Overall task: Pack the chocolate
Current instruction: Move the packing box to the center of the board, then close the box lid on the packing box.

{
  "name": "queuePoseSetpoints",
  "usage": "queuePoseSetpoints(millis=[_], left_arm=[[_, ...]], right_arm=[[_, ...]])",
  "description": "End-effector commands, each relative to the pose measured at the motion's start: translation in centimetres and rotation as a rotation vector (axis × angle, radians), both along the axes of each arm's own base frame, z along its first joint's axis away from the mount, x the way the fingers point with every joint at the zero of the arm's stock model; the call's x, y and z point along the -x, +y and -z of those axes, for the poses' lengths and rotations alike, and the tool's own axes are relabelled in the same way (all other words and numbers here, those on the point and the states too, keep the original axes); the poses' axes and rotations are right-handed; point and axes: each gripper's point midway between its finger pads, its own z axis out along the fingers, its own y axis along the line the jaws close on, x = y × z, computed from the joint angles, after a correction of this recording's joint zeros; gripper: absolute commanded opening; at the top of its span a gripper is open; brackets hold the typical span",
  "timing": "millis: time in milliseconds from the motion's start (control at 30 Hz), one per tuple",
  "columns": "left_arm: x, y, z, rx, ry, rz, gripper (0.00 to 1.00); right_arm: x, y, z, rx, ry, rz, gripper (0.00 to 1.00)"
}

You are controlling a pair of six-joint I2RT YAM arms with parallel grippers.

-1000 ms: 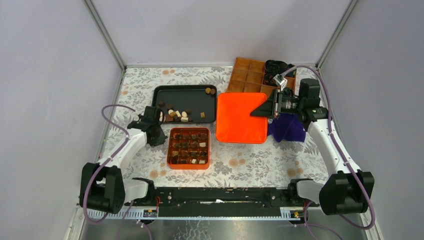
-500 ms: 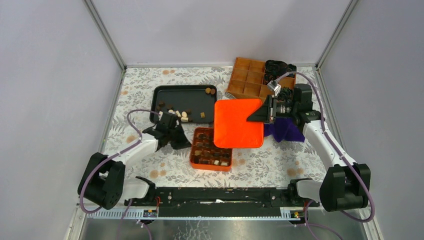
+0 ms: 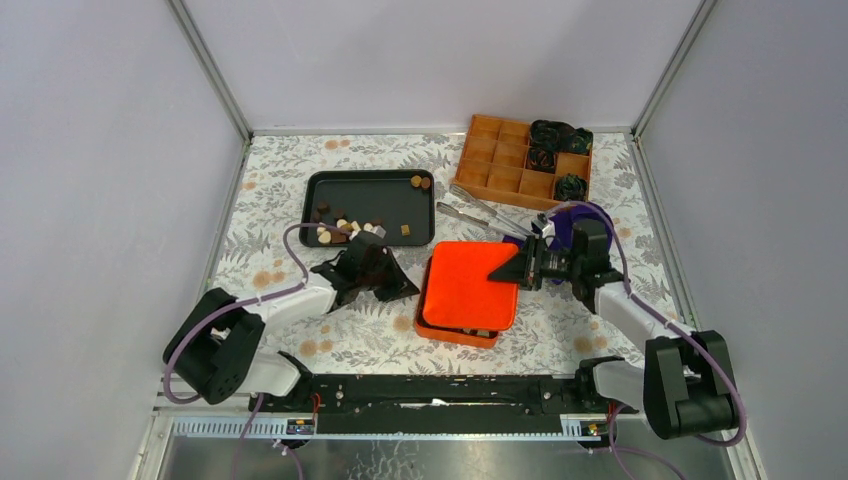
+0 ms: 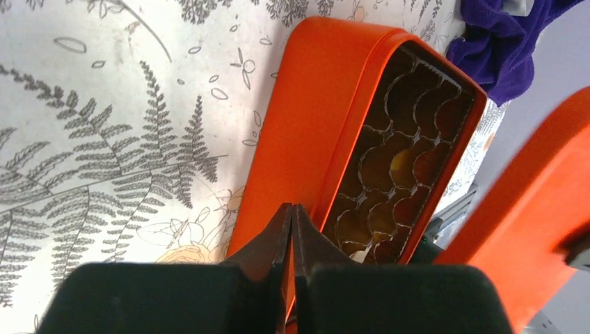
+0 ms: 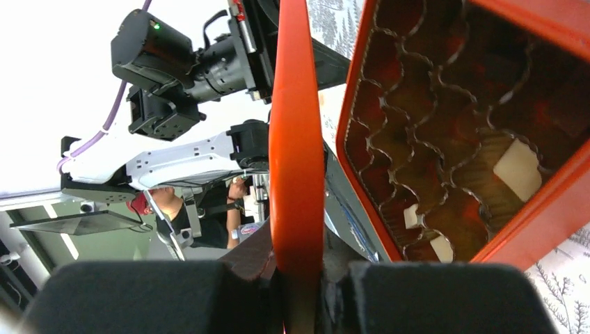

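**A:** Where is the chocolate (image 5: 518,167)?
**B:** Some sits in the cells of the orange box (image 3: 458,335). More lies loose on the black tray (image 3: 385,195), behind the box to its left.
**A:** And your jaws?
**B:** My right jaws are clenched on the orange lid (image 3: 462,285), tilted over the box. My left jaws are shut beside the box's left wall, down on the desk (image 3: 300,170).

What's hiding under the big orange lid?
An orange box with paper cups. From above only its near edge peeks out; the right wrist camera shows a few cream chocolates inside. The lid hides the other cups.
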Motion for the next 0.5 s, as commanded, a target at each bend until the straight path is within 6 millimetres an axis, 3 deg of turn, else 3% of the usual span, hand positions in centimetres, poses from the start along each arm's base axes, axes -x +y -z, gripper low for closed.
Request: queuePoseSetpoints(millis=[0, 300, 467], left_arm=[[0.1, 0.0, -1.4, 0.062, -0.052, -0.043, 0.12], [1.5, 5.4, -3.4, -0.05, -0.122, -0.215, 0.56], [2.4, 5.8, -5.2, 0.026, -0.177, -0.227, 0.71]], right_arm=[[-0.5, 0.8, -2.0, -0.044, -0.117, 0.093, 0.1], [0.1, 1.6, 0.7, 0.0, -0.106, 0.183, 0.13], [-0.2, 2.7, 0.9, 0.008, -0.1, 0.163, 0.13]])
